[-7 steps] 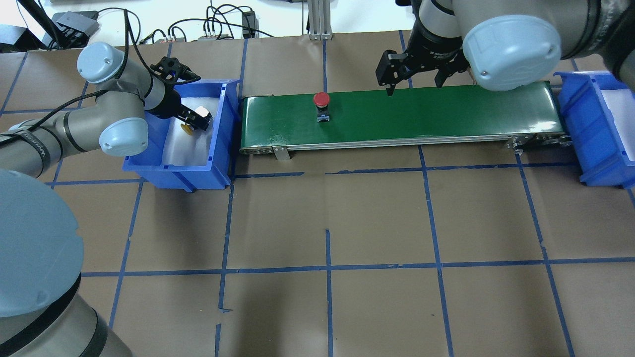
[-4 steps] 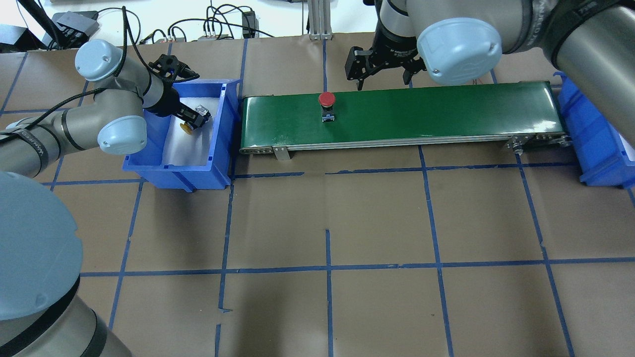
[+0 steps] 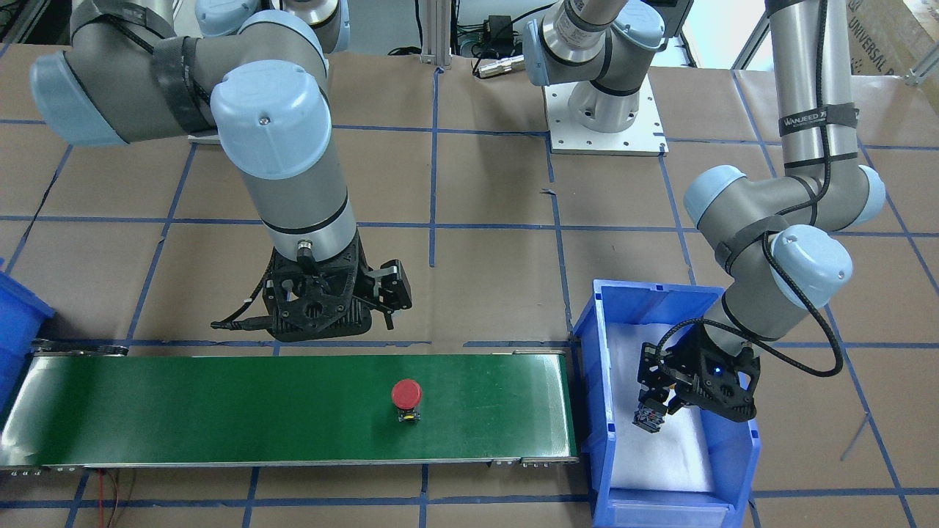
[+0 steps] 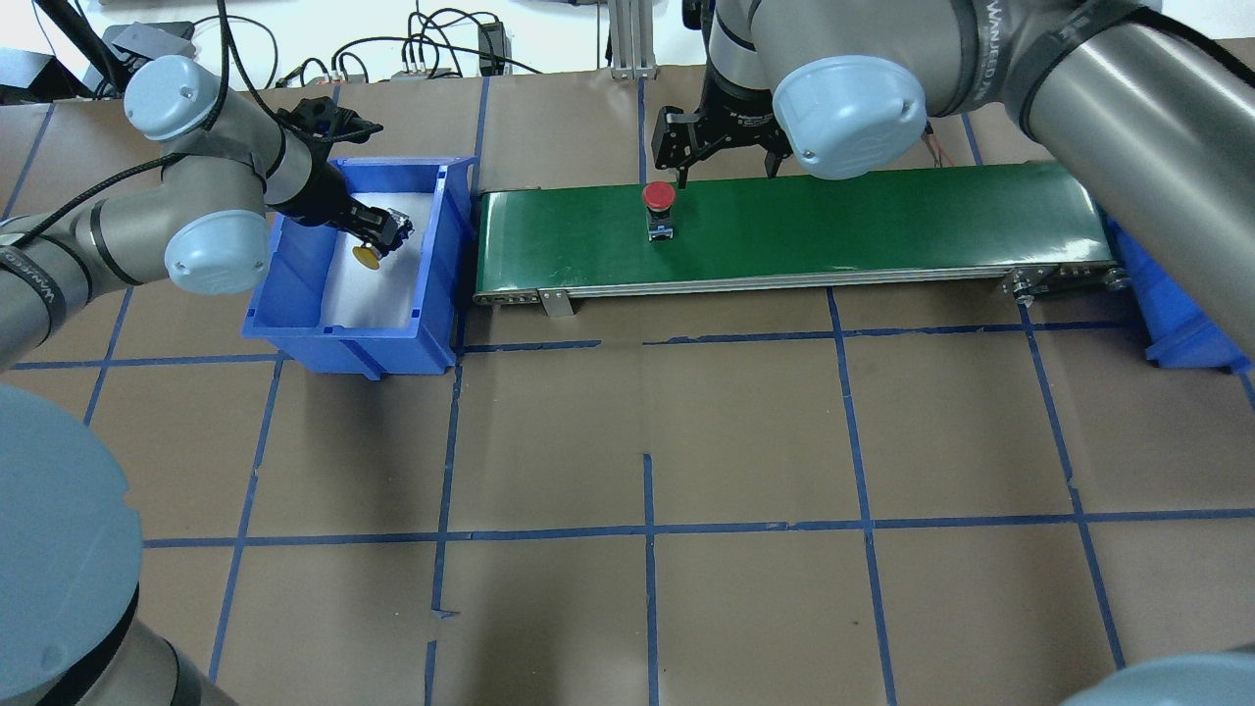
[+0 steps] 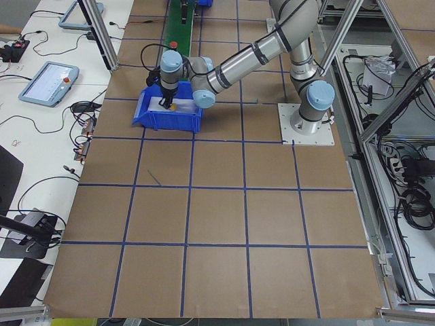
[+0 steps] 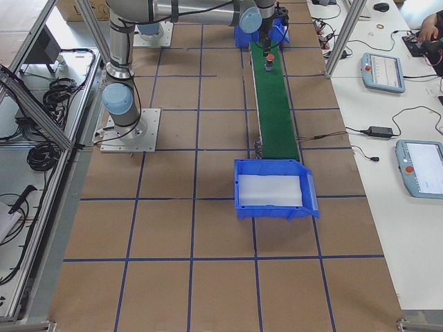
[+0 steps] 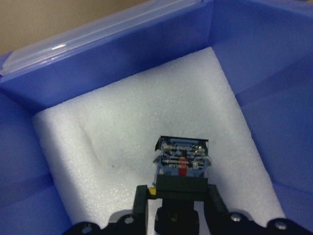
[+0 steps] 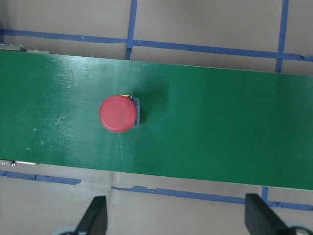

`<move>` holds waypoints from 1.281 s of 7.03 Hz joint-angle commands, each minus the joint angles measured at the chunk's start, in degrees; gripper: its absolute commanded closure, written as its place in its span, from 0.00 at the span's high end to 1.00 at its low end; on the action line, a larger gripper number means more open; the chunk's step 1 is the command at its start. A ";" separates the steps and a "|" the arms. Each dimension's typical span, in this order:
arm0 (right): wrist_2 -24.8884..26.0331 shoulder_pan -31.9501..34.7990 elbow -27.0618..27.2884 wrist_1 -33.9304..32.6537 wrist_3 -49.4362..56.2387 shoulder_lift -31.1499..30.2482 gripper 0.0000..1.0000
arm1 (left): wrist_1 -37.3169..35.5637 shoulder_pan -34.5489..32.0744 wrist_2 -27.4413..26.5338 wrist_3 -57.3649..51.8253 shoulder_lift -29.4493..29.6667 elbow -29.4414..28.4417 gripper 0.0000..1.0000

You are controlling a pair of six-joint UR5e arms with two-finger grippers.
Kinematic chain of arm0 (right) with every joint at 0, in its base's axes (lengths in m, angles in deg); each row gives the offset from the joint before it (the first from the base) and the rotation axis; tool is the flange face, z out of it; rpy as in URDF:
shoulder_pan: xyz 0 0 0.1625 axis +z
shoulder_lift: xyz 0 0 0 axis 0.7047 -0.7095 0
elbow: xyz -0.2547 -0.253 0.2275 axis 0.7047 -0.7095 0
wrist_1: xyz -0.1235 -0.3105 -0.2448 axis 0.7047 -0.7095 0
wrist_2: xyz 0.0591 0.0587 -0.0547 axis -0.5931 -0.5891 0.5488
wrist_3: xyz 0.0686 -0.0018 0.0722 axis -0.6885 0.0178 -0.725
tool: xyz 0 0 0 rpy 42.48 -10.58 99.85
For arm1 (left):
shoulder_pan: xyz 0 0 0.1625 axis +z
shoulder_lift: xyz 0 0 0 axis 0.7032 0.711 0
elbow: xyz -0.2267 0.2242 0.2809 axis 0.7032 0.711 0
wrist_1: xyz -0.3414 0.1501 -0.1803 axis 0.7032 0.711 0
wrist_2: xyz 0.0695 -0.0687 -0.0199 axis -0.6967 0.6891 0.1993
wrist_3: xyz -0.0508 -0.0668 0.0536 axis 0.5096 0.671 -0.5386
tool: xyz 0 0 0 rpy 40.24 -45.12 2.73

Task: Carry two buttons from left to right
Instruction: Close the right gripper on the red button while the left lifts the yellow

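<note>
Risk: wide-open right gripper [image 8: 177, 218], if lowered off-centre, could topple red button [image 4: 659, 196]; left gripper [image 7: 177, 196] clamps yellow button [image 7: 182, 162] in bin [image 4: 443, 245].

Near arm [image 5: 234, 60] bent over blue bin [image 5: 155, 121] at 11 o'clock, yellow button [image 5: 171, 106] inside, green belt [image 5: 182, 20] at 12 o'clock

Red button [image 4: 658, 196] sits a bit further R along the belt [image 4: 882, 221] vs 1 s ago. R gripper [image 4: 726, 167] has swung toward the robot's left from the belt's right-centre and is now just behind the red button. R arm elbow [image 4: 848, 118] follows, hiding more of the right bin [image 4: 1181, 324]. L arm joints [image 4: 201, 250] shift back and outward. L gripper [image 4: 377, 233] w/ yellow button [image 4: 370, 257] tilts slightly, barely moves.
</note>
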 commanded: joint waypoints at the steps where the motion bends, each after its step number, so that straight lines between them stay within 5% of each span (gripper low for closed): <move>1: -0.01 0.47 0.01 -1.93 -0.70 2.19 1.00 | 5.27 -1.02 0.29 6.47 -3.08 -0.48 0.43; 3: 0.17 0.47 0.10 -2.90 -0.61 3.25 1.00 | 13.69 -3.91 0.20 12.43 -4.93 -6.26 0.43; 9: 2.80 0.47 -2.69 -2.91 -1.76 9.49 1.00 | 12.94 -17.26 -0.93 33.36 -7.40 -7.78 0.42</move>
